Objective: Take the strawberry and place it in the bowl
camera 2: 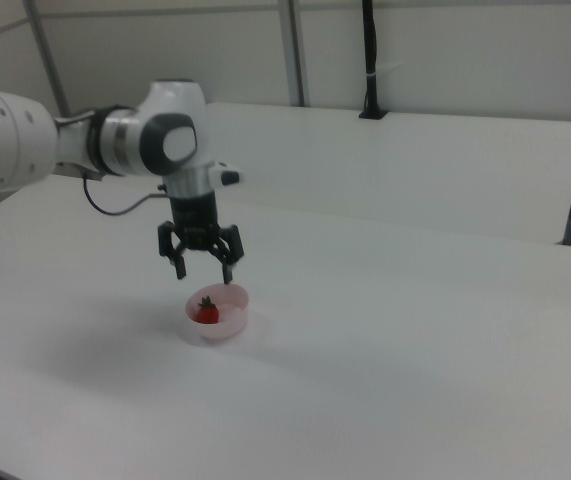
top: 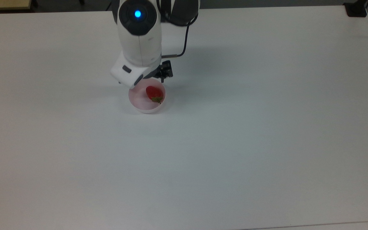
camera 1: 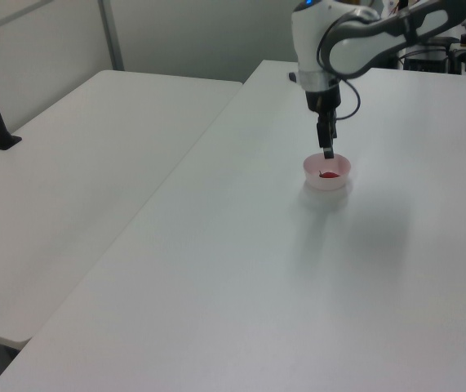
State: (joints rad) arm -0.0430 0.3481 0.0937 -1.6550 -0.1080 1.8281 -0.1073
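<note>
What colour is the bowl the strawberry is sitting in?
Pale pink, plain, with no pattern; the bowl shows best in the top view, strawberry inside.

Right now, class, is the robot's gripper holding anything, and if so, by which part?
Nothing is held. The gripper hangs open above the bowl, and the strawberry lies loose inside the bowl, apart from the fingers.
</note>
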